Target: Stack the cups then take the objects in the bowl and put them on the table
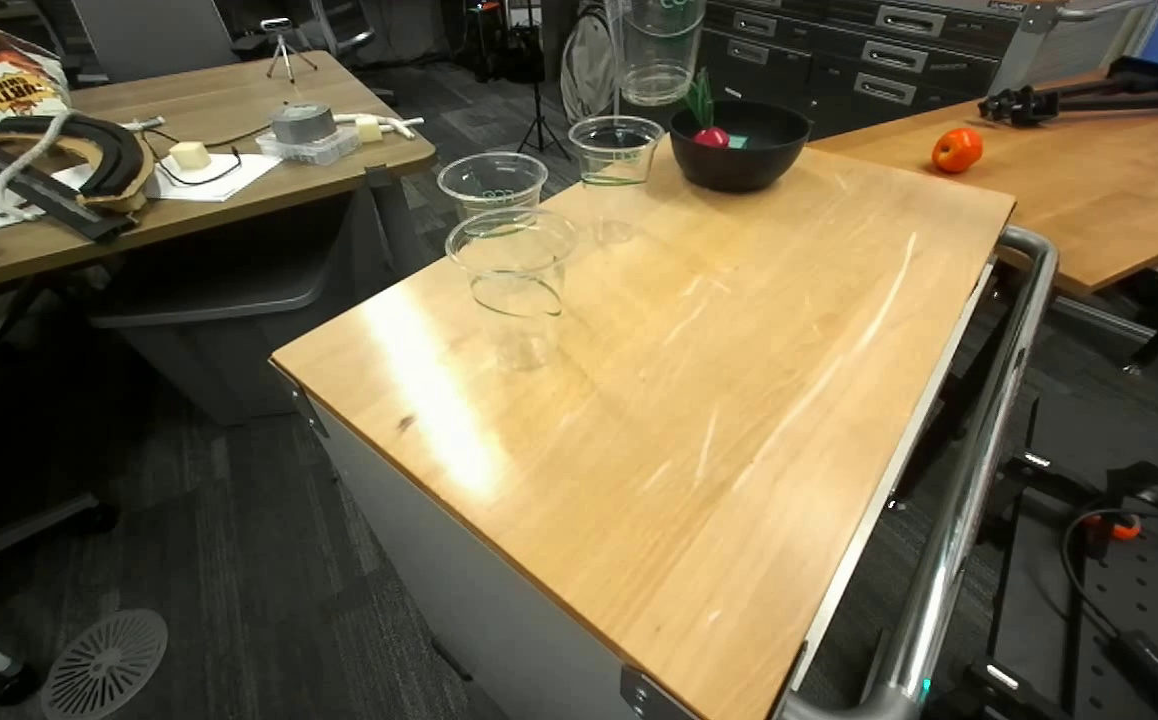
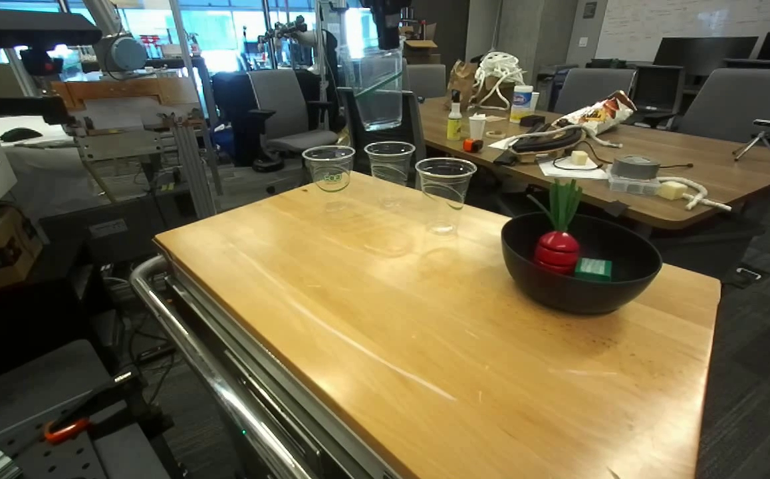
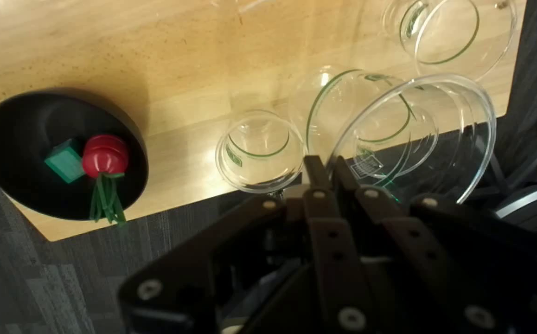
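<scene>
My gripper is shut on the rim of a clear cup and holds it raised above the table. The held cup also shows high in both exterior views. Three more clear cups stand upright on the table, near its desk-side edge. In the wrist view, one standing cup is just left of the fingertips; another shows through the held cup. The dark bowl holds the red piece with green stem and the teal-green piece.
A cluttered desk with a chip bag and tape lies beyond the cups. An orange ball sits on an orange-brown desk. A metal handle bar runs along one table side.
</scene>
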